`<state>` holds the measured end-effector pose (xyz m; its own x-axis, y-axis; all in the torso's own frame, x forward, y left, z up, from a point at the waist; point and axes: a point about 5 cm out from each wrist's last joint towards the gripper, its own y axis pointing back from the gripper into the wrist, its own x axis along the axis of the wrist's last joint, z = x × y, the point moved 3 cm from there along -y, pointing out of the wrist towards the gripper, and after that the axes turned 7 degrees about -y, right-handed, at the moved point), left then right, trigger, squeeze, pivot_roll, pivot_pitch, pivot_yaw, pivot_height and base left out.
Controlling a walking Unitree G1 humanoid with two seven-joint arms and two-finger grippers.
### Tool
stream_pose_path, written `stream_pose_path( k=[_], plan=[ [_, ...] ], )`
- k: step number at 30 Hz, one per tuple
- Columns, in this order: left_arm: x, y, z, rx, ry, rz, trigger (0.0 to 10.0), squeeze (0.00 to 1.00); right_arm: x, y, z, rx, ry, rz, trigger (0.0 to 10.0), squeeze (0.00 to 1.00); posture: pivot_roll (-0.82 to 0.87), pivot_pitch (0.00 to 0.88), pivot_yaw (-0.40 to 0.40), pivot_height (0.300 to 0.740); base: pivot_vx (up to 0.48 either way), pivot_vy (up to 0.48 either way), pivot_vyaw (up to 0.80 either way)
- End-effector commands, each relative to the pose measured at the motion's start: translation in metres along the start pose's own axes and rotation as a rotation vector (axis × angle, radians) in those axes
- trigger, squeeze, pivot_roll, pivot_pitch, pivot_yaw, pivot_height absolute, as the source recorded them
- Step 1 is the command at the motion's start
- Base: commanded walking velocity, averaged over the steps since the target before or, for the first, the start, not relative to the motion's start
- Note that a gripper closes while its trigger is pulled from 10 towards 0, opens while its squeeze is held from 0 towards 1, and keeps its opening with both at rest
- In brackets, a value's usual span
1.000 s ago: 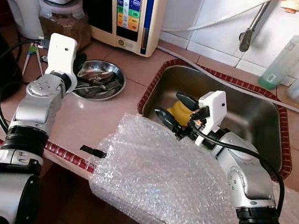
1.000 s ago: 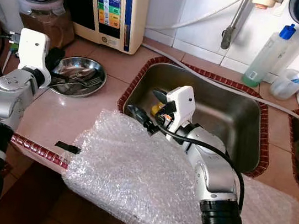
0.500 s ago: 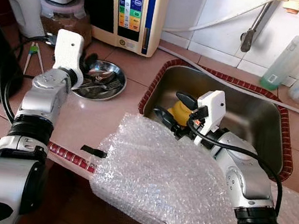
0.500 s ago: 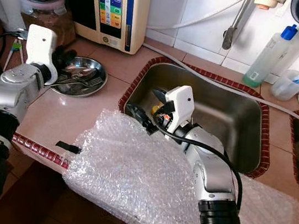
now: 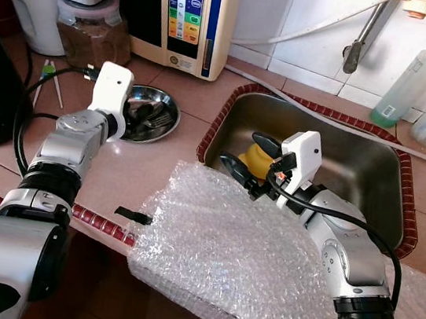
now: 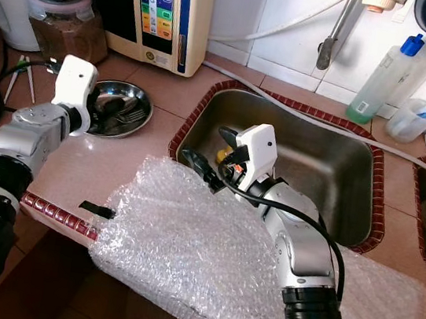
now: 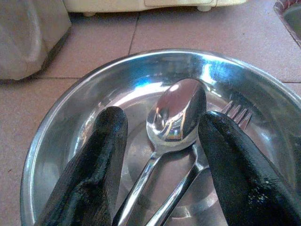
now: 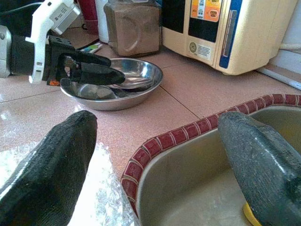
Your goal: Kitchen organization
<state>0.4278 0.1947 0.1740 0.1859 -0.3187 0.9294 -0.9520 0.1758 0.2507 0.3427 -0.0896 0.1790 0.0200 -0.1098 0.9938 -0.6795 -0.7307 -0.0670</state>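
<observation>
Cutlery lies in a shallow steel dish (image 5: 149,115) on the tiled counter (image 5: 161,164), at about 10 o'clock in the head view. The left tool (image 7: 162,155) reaches into that dish with its 2 black fingers spread wide, 1 on each side of a spoon (image 7: 176,115). A fork (image 7: 235,113) lies just beside the spoon, its tines near 1 finger. Neither finger touches the spoon's bowl as far as can be seen. This straddling stance suggests the tool is lining up to pinch the spoon, probably to move it as part of tidying the kitchen.

The right tool (image 5: 249,158) hovers at the near left rim of the steel sink (image 5: 356,160), close to centre frame. Its fingers are also wide apart and hold nothing. A yellow object (image 5: 259,156) sits in the sink just behind them; what it is cannot be told. The right arm rests across a sheet of bubble wrap (image 5: 230,265) that drapes over the counter's front edge at 6 o'clock, likely parked there while the left arm works.

At 12 o'clock stands a cream water appliance (image 5: 190,13), and at 2 o'clock a green bottle with a blue cap (image 5: 411,80).
</observation>
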Motion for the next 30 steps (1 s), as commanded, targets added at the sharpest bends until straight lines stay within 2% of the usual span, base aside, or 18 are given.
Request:
stream_pose_path(
  k=[1,4,5,6,7,8,9,13,23,26,30],
  plan=[
    [0.007,0.000,-0.003,0.000,-0.010,-0.001,10.0,1.00,-0.001,0.002,-0.001,0.005,0.012,-0.005,10.0,0.00,-0.01,0.124,-0.016,0.740,0.000,0.000,0.00],
    [0.001,-0.001,-0.002,-0.019,-0.019,-0.039,10.0,1.00,-0.001,0.002,-0.001,0.003,0.014,-0.007,10.0,0.00,-0.01,0.125,-0.015,0.740,0.000,0.000,0.00],
    [-0.002,-0.001,-0.003,-0.005,0.027,-0.049,10.0,0.00,-0.002,0.002,-0.001,0.002,0.014,-0.008,10.0,0.00,-0.01,0.125,-0.015,0.740,0.000,0.000,0.00],
    [-0.002,-0.001,-0.003,-0.005,0.027,-0.049,10.0,0.00,-0.002,0.002,-0.001,0.002,0.014,-0.008,10.0,0.00,-0.01,0.125,-0.015,0.740,0.000,0.000,0.00],
    [-0.004,-0.001,-0.003,-0.010,0.056,-0.060,4.1,0.00,-0.002,0.001,-0.002,0.003,0.014,-0.008,10.0,0.00,-0.01,0.124,-0.016,0.740,0.000,0.000,0.00],
    [-0.008,-0.001,-0.003,-0.018,0.058,-0.074,0.5,0.00,-0.003,0.001,-0.002,0.004,0.013,-0.008,10.0,0.00,-0.01,0.122,-0.015,0.740,0.000,0.000,0.00],
    [-0.011,0.000,-0.003,-0.022,0.056,-0.087,0.0,0.00,-0.003,0.001,-0.003,0.005,0.014,-0.009,10.0,0.00,-0.01,0.122,-0.015,0.740,0.000,0.000,0.00],
    [-0.019,0.001,-0.005,-0.023,0.039,-0.120,0.0,0.00,-0.003,0.000,-0.003,0.006,0.021,-0.013,10.0,0.00,-0.01,0.122,-0.016,0.740,0.000,0.000,0.00],
    [-0.021,0.001,-0.003,-0.033,0.027,-0.137,0.0,0.00,-0.003,0.001,-0.003,0.010,0.018,-0.013,10.0,0.00,-0.01,0.119,-0.014,0.740,0.000,0.000,0.00],
    [-0.022,0.001,-0.001,-0.047,0.030,-0.139,0.0,0.00,-0.003,0.003,-0.008,0.052,0.005,-0.013,10.0,0.00,-0.01,0.117,-0.014,0.740,0.000,0.000,0.00],
    [-0.023,0.000,0.003,-0.071,0.026,-0.143,0.0,0.00,-0.001,0.003,-0.007,0.052,0.003,-0.009,10.0,0.00,-0.01,0.114,-0.014,0.740,0.000,0.000,0.00]
  ],
)
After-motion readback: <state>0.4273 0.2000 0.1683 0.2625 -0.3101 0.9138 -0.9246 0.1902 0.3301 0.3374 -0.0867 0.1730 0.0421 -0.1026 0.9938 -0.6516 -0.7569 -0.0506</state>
